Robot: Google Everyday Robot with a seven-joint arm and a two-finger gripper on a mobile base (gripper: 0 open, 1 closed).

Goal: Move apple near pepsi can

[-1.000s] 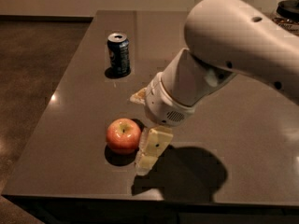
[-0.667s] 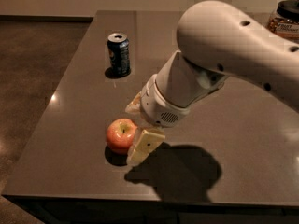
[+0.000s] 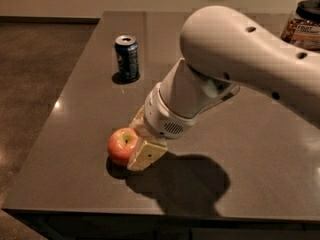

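The red apple (image 3: 120, 144) lies on the dark table (image 3: 250, 149) near its front left. My gripper (image 3: 135, 145) is down at the table and closing on the apple. One finger (image 3: 146, 154) is at the apple's front right and the other is behind the apple, so they straddle its right side. The white arm hides the rest of the hand. The pepsi can (image 3: 127, 57), dark blue with a silver top, stands upright at the back left, well apart from the apple.
A jar with a dark lid and a printed label (image 3: 303, 26) stands at the back right corner. The table's left and front edges are close to the apple. Brown floor lies to the left.
My gripper has moved left and lower until its fingers are on either side of the apple. The apple has shifted slightly left. The can has not moved.
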